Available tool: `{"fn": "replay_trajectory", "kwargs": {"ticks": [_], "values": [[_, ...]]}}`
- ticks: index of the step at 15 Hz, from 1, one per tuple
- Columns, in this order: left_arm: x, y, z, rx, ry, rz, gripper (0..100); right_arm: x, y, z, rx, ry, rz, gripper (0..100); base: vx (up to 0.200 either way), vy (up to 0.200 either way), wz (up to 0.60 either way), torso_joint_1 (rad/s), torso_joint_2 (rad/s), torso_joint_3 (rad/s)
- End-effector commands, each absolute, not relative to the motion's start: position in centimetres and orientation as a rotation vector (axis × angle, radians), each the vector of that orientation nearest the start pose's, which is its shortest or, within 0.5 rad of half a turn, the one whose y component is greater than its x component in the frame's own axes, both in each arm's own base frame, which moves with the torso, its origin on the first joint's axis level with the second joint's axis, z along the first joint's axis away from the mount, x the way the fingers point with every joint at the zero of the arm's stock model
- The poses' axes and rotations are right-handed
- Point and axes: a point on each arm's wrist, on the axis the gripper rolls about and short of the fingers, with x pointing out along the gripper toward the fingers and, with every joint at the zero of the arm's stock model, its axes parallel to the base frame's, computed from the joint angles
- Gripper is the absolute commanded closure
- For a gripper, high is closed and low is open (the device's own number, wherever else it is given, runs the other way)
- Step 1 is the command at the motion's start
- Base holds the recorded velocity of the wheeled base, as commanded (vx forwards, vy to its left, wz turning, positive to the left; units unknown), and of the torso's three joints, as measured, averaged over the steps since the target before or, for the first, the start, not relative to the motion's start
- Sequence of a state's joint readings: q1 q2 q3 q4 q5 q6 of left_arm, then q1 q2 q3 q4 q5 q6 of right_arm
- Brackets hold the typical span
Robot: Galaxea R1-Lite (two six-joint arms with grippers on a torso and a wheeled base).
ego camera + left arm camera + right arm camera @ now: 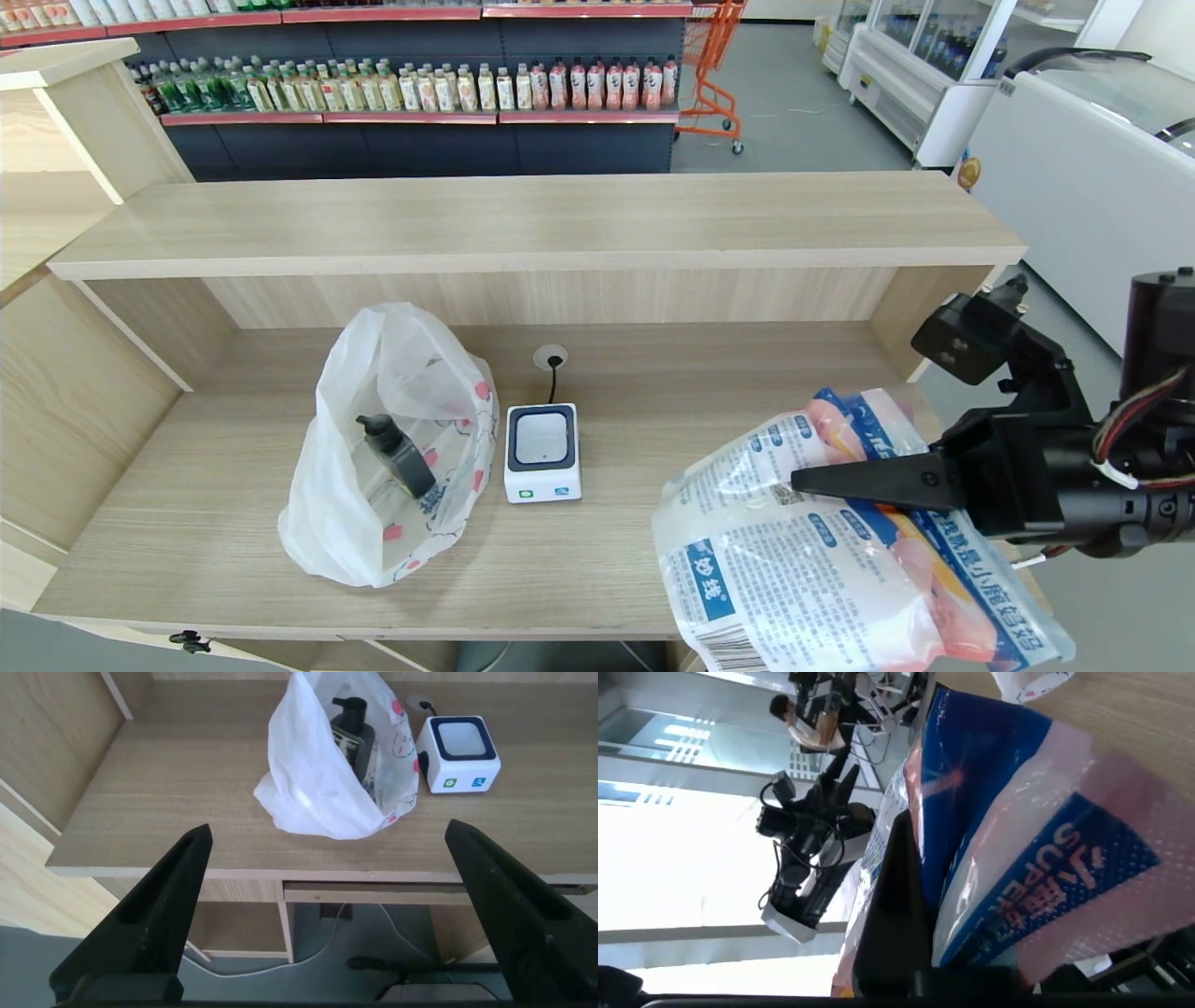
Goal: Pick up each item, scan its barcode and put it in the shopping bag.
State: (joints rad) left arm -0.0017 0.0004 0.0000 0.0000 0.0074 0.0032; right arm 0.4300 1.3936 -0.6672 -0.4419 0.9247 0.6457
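Observation:
My right gripper [803,485] is shut on a large plastic food package [831,560], white, blue and pink, held above the counter's front right corner with a barcode near its lower edge. In the right wrist view the package [1036,859] lies against one dark finger [896,905]. The white barcode scanner [542,452] sits mid-counter, its window facing up. Left of it stands the open white shopping bag [392,448] with a dark pump bottle [397,455] inside. My left gripper [327,915] hangs open off the counter's front edge, facing the bag [327,765] and scanner [460,752].
The wooden counter [653,401] has a raised back ledge [523,224] and side walls. A cable runs from the scanner to a grommet [550,357]. Shelves of bottles [411,86] and freezers [1074,140] stand beyond.

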Motion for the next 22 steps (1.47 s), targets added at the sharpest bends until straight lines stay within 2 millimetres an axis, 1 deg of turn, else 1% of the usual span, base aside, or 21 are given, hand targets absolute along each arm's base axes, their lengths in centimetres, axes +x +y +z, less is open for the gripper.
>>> {"fn": "replay_trajectory", "kwargs": {"ticks": [1, 5, 15, 19, 20, 21, 22], "values": [[-2.3, 0.0, 7.5, 0.003, 0.0, 0.008, 0, 19.1, 10.7, 20.8, 0.617, 0.731, 1.199, 100, 0.0, 0.0, 0.0, 0.0, 0.0, 0.0], [-2.3, 0.0, 7.5, 0.003, 0.0, 0.006, 0, 19.0, 10.5, 21.1, 0.644, 0.735, 1.187, 100, 0.0, 0.0, 0.0, 0.0, 0.0, 0.0], [-2.3, 0.0, 7.5, 0.003, 0.0, 0.006, 0, 18.8, 10.3, 21.4, 0.642, 0.718, 1.188, 100, 0.0, 0.0, 0.0, 0.0, 0.0, 0.0], [-2.3, 0.0, 7.5, 0.003, 0.0, 0.006, 0, 18.5, 10.0, 21.7, 0.601, 0.658, 1.189, 100, 0.0, 0.0, 0.0, 0.0, 0.0, 0.0], [-2.3, 0.0, 7.5, 0.003, 0.0, 0.006, 0, 18.9, 9.9, 21.0, 0.388, 0.511, 1.16, 100, 0.0, 0.0, 0.0, 0.0, 0.0, 0.0], [-2.3, 0.0, 7.5, 0.003, 0.0, 0.006, 0, 19.0, 9.8, 20.1, 0.216, 0.421, 1.136, 100, 0.0, 0.0, 0.0, 0.0, 0.0, 0.0], [-2.3, 0.0, 7.5, 0.003, 0.0, 0.006, 0, 19.3, 9.2, 19.3, 0.008, 0.316, 1.085, 100, 0.0, 0.0, 0.0, 0.0, 0.0, 0.0]]}}
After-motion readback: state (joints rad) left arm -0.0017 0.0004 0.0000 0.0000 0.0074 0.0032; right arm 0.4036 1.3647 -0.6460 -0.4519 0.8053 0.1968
